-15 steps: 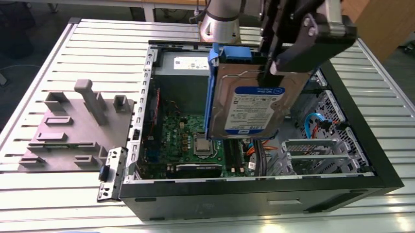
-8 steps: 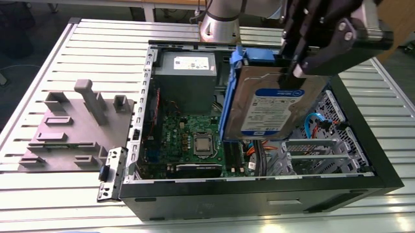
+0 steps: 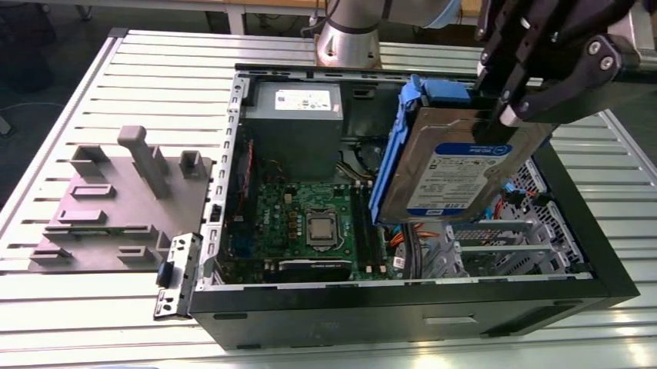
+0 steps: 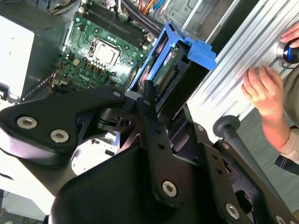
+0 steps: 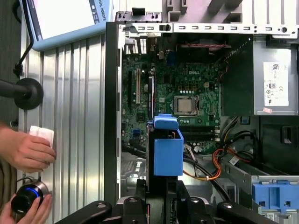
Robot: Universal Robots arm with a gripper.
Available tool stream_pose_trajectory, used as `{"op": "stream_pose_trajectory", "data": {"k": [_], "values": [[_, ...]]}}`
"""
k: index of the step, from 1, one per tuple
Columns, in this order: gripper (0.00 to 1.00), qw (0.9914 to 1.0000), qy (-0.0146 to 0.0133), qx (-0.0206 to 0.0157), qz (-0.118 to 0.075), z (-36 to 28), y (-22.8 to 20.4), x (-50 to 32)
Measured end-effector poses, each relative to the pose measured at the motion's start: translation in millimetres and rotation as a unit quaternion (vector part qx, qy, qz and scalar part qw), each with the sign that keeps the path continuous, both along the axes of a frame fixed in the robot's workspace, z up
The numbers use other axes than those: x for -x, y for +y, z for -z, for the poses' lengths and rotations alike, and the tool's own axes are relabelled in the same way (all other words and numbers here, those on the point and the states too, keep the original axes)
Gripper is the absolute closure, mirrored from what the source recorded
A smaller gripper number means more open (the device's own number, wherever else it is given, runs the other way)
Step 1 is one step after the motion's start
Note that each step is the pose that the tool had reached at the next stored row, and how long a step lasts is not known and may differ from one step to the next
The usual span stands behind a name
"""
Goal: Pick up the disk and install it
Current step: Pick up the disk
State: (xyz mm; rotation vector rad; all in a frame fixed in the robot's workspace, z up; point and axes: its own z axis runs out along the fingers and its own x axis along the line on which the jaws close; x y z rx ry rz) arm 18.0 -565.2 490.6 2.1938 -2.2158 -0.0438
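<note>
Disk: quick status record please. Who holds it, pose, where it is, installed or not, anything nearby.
held by: gripper, shut on the disk
pose: on edge, tilted, label facing the exterior view
location: over the open computer case, on the exterior view's right of the motherboard
installed: no, not seated in a bay
nearby: a person's hand outside the case
</note>
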Motion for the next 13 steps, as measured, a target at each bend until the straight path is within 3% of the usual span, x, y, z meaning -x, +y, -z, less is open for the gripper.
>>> {"op": "stream_pose_trajectory", "data": {"k": [13], "values": [[0.65,1.0,0.0019,0.0,0.0,0.5,-0.1,-36.4]]}}
